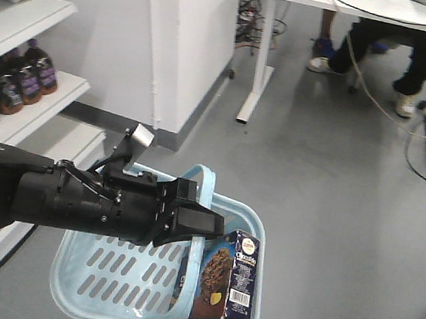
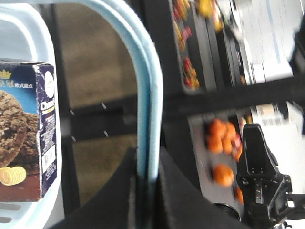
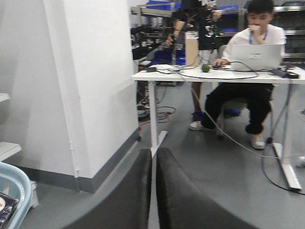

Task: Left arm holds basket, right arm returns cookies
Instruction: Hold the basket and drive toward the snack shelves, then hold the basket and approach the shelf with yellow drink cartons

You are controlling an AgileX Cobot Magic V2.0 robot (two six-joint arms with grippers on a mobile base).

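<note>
basket (image 1: 75,267): light blue, slotted; I see it hanging over the floor.
cookies (image 1: 229,282): navy carton upright at its right end.
left gripper (image 1: 194,221): clamped on both hoop handles (image 1: 199,175).

Grey floor (image 1: 326,189) is stretching under a white desk (image 3: 190,76) — someone (image 3: 257,40) is sitting there at a laptop (image 3: 261,56). White shelves (image 1: 28,16) are holding dark bottles (image 1: 28,78) on the left.

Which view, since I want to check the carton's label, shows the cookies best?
The exterior front-facing view: the cookies carton stands upright in the basket, picture face and barcode side visible. The left wrist view is closer but cuts it off at the frame edge. The right wrist view catches only a corner.
</note>
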